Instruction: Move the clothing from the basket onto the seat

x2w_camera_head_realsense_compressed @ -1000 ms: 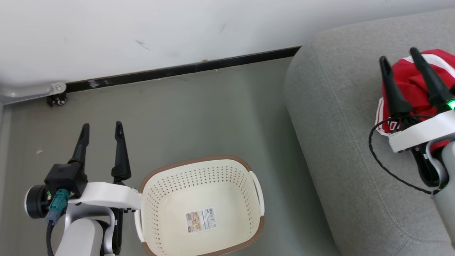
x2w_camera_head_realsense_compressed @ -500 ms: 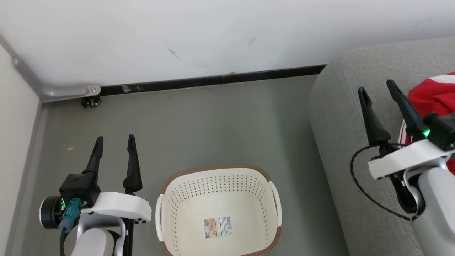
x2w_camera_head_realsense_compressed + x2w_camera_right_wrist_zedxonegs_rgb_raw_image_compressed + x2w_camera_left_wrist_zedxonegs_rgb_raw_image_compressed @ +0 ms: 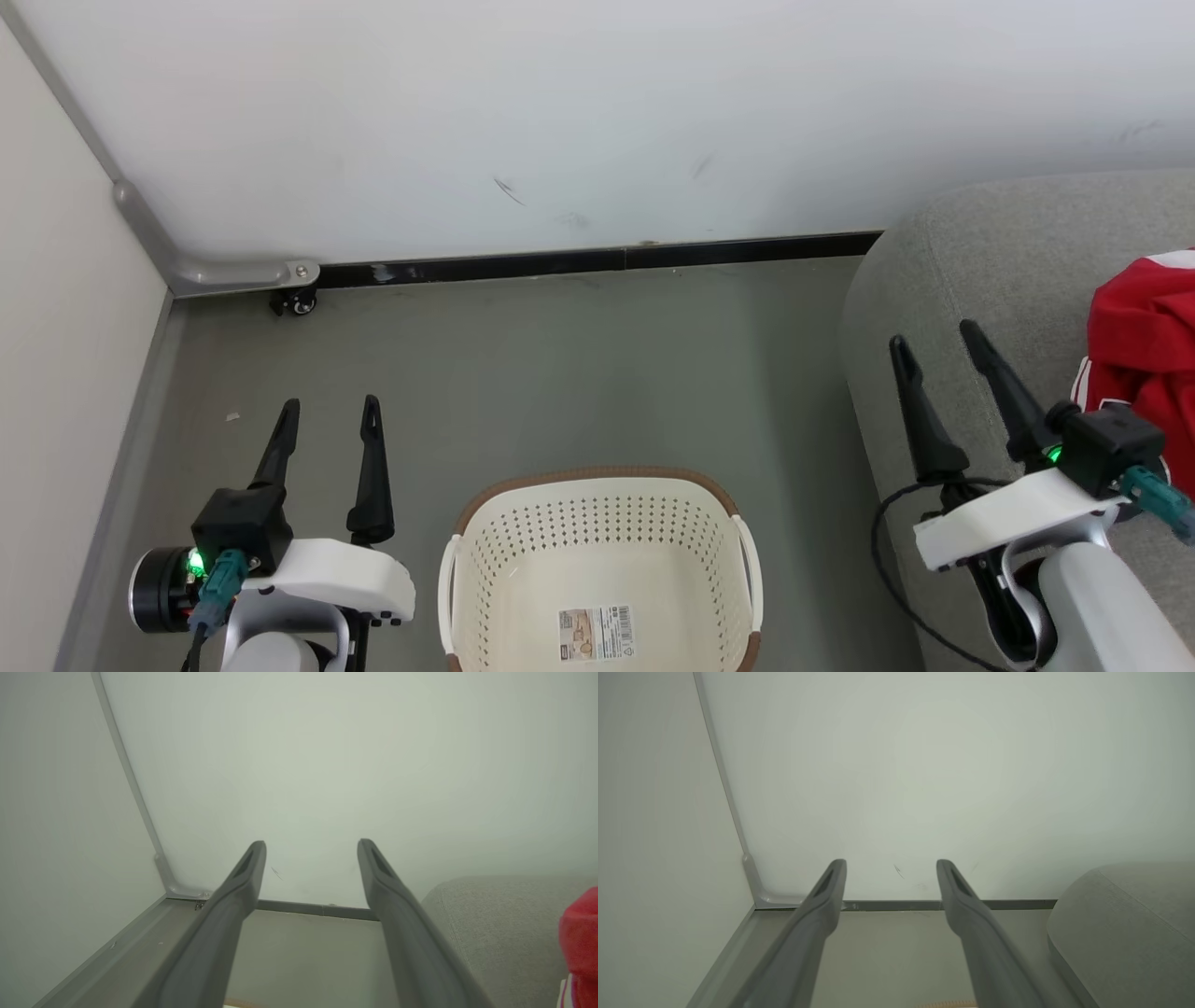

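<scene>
Grey seat [image 3: 1008, 252] on my R. Basket [image 3: 602, 483] on the floor btwn my arms, bottom label showing. Red clothing [image 3: 1144, 336] lies on the seat. R gripper [image 3: 934, 333] over the seat's edge, near the clothing, fingers wide apart, holding nothing. L gripper [image 3: 331, 401] beside the basket, same.

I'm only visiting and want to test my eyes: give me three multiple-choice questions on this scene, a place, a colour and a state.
1. Where is the red clothing? A in the basket; B on the grey seat; C on a shelf.
2. What colour is the basket's rim? A brown; B blue; C black.
3. How is the basket? A full; B tipped over; C upright and empty.
Answers: B, it lies on the seat; A, a brown band tops it; C, its bare bottom shows.
</scene>
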Motion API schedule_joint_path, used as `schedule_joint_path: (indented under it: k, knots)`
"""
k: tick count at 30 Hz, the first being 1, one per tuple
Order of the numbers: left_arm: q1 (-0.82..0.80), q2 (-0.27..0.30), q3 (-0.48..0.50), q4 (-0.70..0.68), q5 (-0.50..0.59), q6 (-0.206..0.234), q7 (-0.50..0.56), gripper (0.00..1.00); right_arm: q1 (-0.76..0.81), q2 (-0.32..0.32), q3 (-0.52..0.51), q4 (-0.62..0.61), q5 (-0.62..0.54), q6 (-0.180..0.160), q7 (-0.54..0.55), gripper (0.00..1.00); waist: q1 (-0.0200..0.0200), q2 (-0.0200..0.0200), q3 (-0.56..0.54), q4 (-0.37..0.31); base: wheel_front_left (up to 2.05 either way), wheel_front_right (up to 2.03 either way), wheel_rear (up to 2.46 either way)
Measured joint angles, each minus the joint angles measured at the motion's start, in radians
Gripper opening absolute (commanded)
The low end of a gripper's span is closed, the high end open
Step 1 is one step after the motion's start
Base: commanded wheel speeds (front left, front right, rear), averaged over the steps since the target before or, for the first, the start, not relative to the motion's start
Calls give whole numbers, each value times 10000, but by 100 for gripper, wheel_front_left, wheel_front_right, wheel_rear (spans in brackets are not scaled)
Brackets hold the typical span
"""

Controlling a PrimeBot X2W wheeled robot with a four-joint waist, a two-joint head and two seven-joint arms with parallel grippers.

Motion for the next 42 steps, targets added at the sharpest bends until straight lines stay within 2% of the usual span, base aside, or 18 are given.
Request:
schedule_joint_path:
  k: [16, 42]
  knots:
    - [497, -167, -228, 203, 100, -132, 0, 100, 1670, 1097, -895, -318, -719, 0, 178, 100, 0, 0, -767, 296, 0, 0, 0]
    - [837, -198, -313, 351, 211, -221, 0, 100, 2808, 1469, -1563, -1344, -1565, 0, 694, 100, 0, 0, -1032, 294, 0, 0, 0]
